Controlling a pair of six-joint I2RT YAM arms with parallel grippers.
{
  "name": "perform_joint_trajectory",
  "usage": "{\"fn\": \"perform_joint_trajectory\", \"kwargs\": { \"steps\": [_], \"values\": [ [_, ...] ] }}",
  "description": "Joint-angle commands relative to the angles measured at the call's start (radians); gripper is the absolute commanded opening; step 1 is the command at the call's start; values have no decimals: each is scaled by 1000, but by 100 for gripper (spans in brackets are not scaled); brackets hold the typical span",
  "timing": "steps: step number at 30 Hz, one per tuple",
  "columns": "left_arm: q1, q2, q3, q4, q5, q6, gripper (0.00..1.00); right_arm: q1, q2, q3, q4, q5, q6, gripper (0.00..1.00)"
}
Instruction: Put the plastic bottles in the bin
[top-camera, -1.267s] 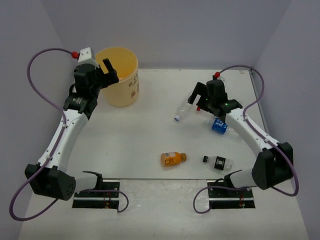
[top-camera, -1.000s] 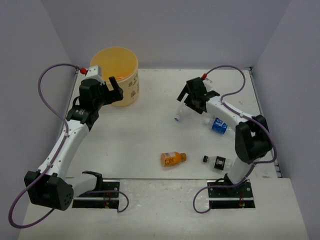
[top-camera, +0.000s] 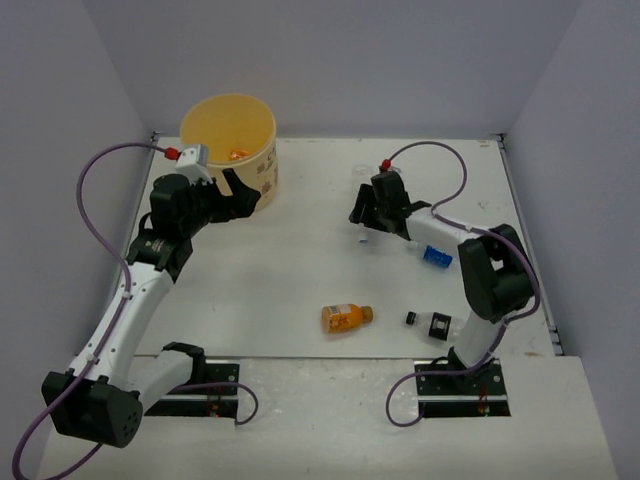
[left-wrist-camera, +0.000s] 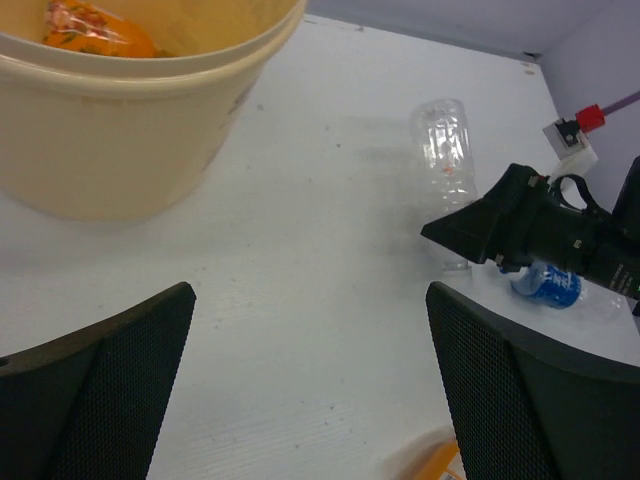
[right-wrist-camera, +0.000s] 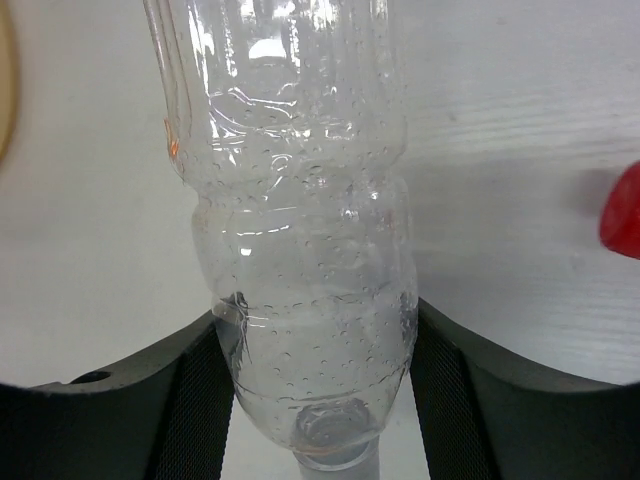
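Observation:
The bin (top-camera: 228, 130), a pale-yellow bucket, stands at the back left and holds an orange bottle (left-wrist-camera: 95, 30). My left gripper (top-camera: 236, 190) is open and empty, well above the table just in front of the bin; its jaws (left-wrist-camera: 310, 295) stand wide apart. My right gripper (top-camera: 368, 215) is shut on a clear unlabelled bottle (right-wrist-camera: 300, 250) just off the table, with a finger pressed on each side near its neck. A blue-label bottle (top-camera: 435, 256), an orange bottle (top-camera: 345, 317) and a black-label bottle (top-camera: 432, 323) lie on the table.
White walls close the table at the back and sides. The bin's rim shows at the left edge of the right wrist view (right-wrist-camera: 3, 80). A blurred red object (right-wrist-camera: 620, 210) sits at that view's right edge. My right arm (left-wrist-camera: 540, 230) shows in the left wrist view.

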Motion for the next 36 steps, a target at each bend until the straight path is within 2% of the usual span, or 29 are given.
{"fn": "perform_joint_trajectory", "kwargs": {
  "steps": [1,5,8,11,17,21,23,26,29,30,31,32,36],
  "values": [
    [-15,17,-38,151,246,-37,100,29,-185,-85,264,-346,-258,28],
    [-73,65,-49,224,307,-56,100,81,-276,-143,333,-598,-343,28],
    [-175,103,-31,255,278,-57,100,116,-314,-156,353,-738,-367,30],
    [-233,147,7,258,262,-53,100,148,-339,-162,360,-800,-367,31],
    [-247,194,18,263,193,-92,100,203,-405,-198,413,-940,-382,30],
    [-250,210,12,310,214,-108,99,226,-435,-204,410,-970,-399,31],
    [-252,209,7,337,231,-113,82,231,-450,-208,408,-958,-397,33],
    [-255,200,7,351,236,-113,43,230,-478,-220,404,-889,-388,42],
    [-255,187,17,349,217,-109,19,230,-505,-217,375,-788,-368,70],
    [-255,184,23,345,205,-106,11,231,-515,-212,353,-734,-360,84],
    [-255,183,43,327,174,-98,7,231,-526,-208,331,-672,-352,94],
    [-255,185,79,295,123,-87,6,229,-537,-205,313,-607,-343,99],
    [-251,227,228,151,-95,-41,3,206,-572,-184,178,-311,-297,99]
  ]
}}
